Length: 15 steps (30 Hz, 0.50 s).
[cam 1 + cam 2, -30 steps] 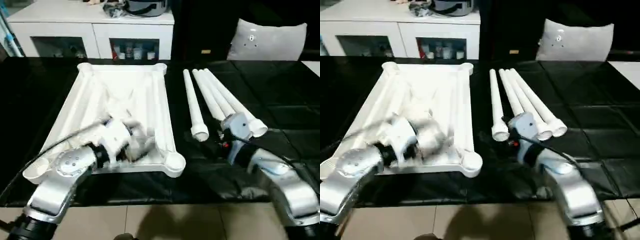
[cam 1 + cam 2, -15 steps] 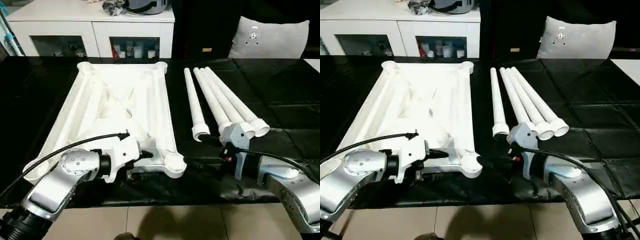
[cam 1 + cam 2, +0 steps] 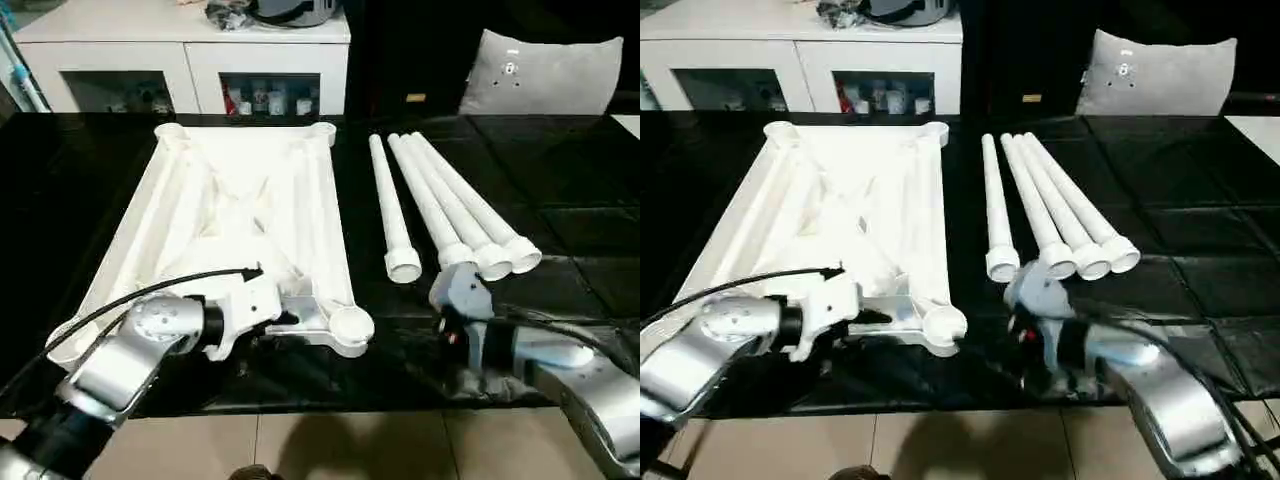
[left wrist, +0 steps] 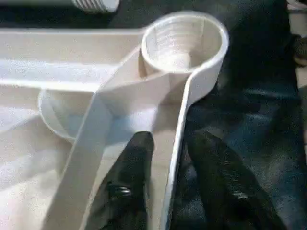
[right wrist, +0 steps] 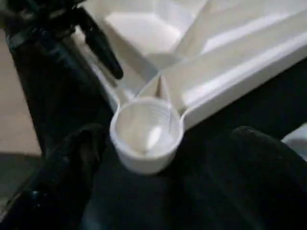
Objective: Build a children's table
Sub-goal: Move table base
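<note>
**Left end effector on the near rim of the upturned top; legs waiting alongside**

I had the children's table top (image 3: 240,215) lying upside down on the black tabletop (image 3: 560,200), ribbed underside up, its longer run leading away from me toward the white cabinet (image 3: 180,50). A round socket (image 3: 350,325) sat at each corner, mouth upward. The four legs (image 3: 445,210) lay side by side just to the right of the top, apart from it, long axes running away from me and fanning slightly, flared ends toward me.

In the wrist view, my left end effector (image 4: 168,163) straddled the thin upright rim close to the near right socket (image 4: 184,40), one black finger (image 4: 132,167) inside the wall and the other outside. The gap was narrow, but I could not tell whether the pads were pressing the rim. My right end effector (image 5: 158,158) stood wide and empty, its fingers either side of that same socket without touching it.

I judged the top to be light, stiff and hollow-moulded, with smooth plastic that would slip under hard pads. The rim or a rib looked like the sensible hold. The legs seemed light and rigid, and prone to rolling, so I would have taken one across its shaft near the middle and stood it up to meet a socket.
</note>
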Tool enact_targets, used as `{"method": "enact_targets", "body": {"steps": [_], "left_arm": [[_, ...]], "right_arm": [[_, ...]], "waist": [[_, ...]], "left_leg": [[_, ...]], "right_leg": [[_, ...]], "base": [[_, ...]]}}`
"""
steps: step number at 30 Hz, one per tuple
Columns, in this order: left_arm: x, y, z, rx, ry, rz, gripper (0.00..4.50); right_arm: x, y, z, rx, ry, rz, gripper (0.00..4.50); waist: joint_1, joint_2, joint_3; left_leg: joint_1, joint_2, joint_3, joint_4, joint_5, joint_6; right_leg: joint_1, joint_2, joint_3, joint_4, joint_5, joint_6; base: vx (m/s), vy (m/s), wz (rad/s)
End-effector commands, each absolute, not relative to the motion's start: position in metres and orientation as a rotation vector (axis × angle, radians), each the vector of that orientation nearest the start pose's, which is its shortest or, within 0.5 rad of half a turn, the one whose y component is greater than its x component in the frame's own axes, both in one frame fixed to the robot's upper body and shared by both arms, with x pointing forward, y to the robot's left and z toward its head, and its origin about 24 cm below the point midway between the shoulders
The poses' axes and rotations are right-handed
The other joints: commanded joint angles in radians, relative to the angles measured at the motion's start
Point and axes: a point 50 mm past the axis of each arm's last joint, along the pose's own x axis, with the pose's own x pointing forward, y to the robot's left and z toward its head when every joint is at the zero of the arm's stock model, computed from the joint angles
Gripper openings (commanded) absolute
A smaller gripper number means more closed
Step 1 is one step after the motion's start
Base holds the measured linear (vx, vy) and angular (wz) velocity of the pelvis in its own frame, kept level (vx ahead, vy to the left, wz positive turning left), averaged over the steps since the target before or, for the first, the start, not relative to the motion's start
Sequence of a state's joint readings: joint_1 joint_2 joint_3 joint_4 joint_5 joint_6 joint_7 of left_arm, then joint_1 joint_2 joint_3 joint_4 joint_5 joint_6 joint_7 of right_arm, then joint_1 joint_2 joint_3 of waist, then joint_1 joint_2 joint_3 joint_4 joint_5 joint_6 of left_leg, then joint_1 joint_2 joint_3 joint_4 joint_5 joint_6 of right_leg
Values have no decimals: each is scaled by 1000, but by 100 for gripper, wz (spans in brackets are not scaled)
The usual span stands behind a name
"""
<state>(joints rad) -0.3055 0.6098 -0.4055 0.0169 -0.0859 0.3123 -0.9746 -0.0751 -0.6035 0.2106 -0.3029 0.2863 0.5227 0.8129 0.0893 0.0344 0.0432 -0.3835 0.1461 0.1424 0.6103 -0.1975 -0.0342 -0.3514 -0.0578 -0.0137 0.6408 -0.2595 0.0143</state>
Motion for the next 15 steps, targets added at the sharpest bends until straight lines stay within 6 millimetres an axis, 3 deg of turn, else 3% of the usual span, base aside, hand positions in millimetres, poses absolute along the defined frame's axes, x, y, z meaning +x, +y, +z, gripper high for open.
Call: {"method": "enact_targets", "body": {"steps": [1, 2, 3, 5, 7, 15], "left_arm": [[267, 146, 57, 554, 442, -1218, 148], [267, 146, 57, 556, 445, -1220, 132], [268, 147, 56, 560, 451, -1224, 132], [269, 147, 55, 564, 456, -1228, 115], [270, 145, 54, 557, 457, -1238, 103], [273, 144, 50, 507, 481, -1201, 48]], "right_arm": [[226, -155, 74, -252, 416, 1082, 450], [225, -155, 74, -244, 418, 1091, 450], [223, -154, 74, -228, 420, 1103, 450], [222, -154, 74, -222, 418, 1107, 450], [221, -155, 74, -230, 413, 1091, 450], [221, -155, 72, -223, 402, 1062, 450]], "waist": [[1, 9, -48], [1, 8, -47], [1, 16, -47], [1, 11, -47], [0, 17, -45], [2, 21, -44]], "left_leg": [[22, 73, -26, -88, -220, -7], [21, 73, -26, -89, -218, -5], [22, 74, -27, -89, -224, -4], [22, 75, -27, -89, -227, 0], [21, 74, -25, -88, -228, 0], [20, 76, -25, -89, -220, 5]], "right_leg": [[20, -84, 39, -79, 4, -225], [20, -84, 39, -79, 5, -228], [20, -84, 39, -80, 3, -231], [21, -84, 39, -79, 7, -238], [20, -84, 39, -82, -12, -242], [19, -86, 39, -82, -37, -249]], "base": [[0, 0, 0], [0, 0, 0], [0, 0, 0], [0, 0, 0], [0, 0, 0], [0, 0, 0]]}}
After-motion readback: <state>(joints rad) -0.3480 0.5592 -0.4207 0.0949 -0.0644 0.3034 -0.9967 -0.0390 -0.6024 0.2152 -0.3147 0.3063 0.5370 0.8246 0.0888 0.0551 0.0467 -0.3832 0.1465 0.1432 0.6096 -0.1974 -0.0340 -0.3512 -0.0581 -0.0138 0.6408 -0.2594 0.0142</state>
